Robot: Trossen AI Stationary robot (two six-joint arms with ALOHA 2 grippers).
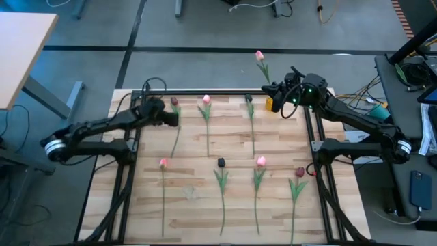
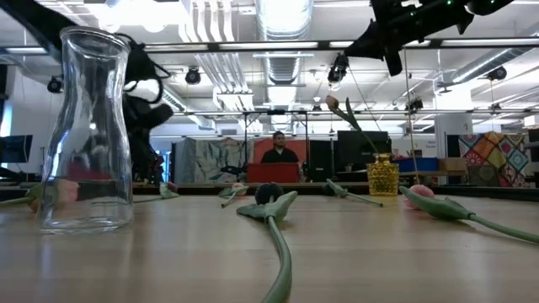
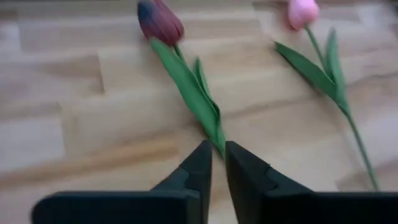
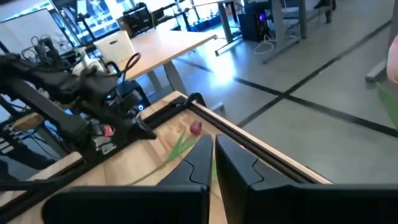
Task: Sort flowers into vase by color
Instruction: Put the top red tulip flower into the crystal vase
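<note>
Several tulips lie flat on the wooden table. My left gripper (image 1: 171, 117) is low over the far left part of the table, slightly open above a maroon tulip (image 1: 175, 102) that lies there. My right gripper (image 1: 276, 91) is shut and hangs high over a small yellow vase (image 2: 383, 177) at the far edge, touching nothing. A pink tulip (image 1: 259, 56) stands with its stem in that yellow vase and leans away past the far edge. A clear glass vase (image 2: 84, 126) stands upright near the table's near edge. My left gripper has its two fingers slightly open above the maroon tulip's stem and leaf (image 3: 217, 140), a little below the head (image 3: 160, 22). The fingers come from the table's left, slanting down, across the stem. The tulip lies on the table.
Pink tulips (image 1: 206, 100) (image 1: 164, 162) (image 1: 261, 161) and maroon ones (image 1: 221, 162) (image 1: 299, 171) lie spread over the table, stems toward the near edge. Black frame rails (image 1: 317, 137) run along the table's sides. A person stands far behind the table (image 2: 279, 150).
</note>
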